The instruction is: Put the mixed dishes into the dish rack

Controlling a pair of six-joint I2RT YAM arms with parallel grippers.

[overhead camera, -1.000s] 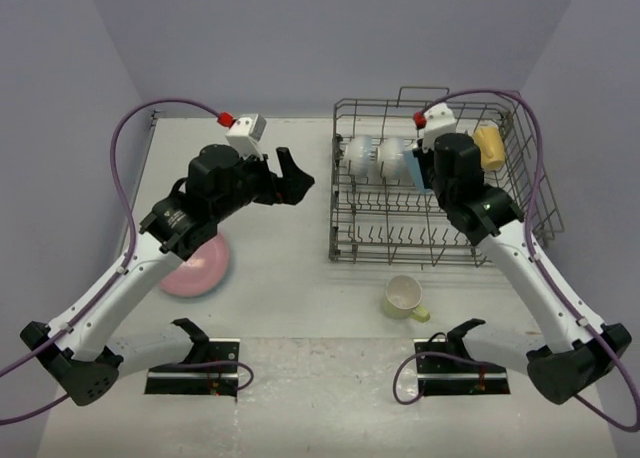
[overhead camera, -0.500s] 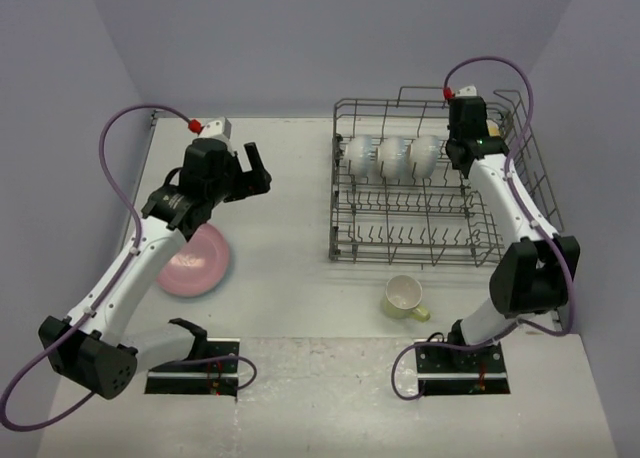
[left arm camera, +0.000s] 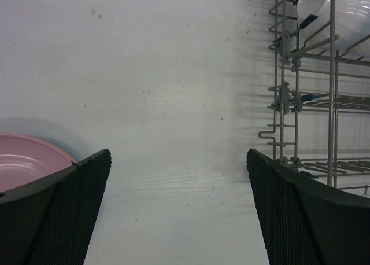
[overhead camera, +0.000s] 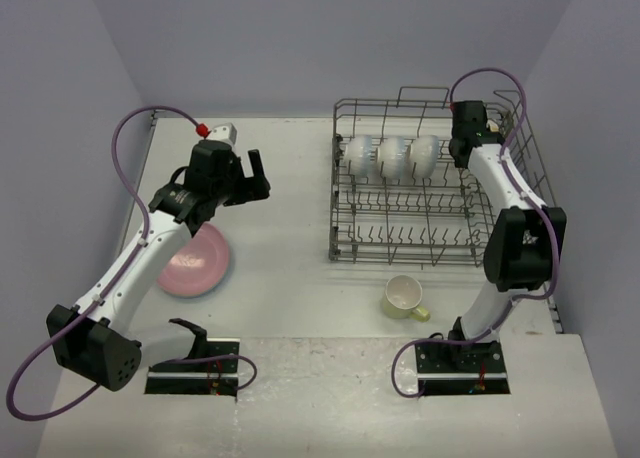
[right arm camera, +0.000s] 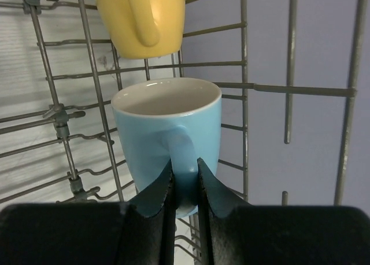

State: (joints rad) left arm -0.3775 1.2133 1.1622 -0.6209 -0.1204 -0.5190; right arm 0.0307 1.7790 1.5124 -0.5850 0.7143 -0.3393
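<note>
Pinch on the handle of the light blue mug (right arm camera: 155, 132) from the right gripper (right arm camera: 185, 187), holding it tipped on its side at the dish rack's (overhead camera: 400, 243) far right corner beside the yellow mug (right arm camera: 130, 22) for a tidy set-down. Left gripper (left arm camera: 178, 178) wide open, empty, near the pink plate (left arm camera: 26, 158).

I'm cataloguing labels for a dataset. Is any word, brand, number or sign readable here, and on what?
None: the blue mug, yellow mug, pink plate, bowls and rack carry no print in any view.
</note>
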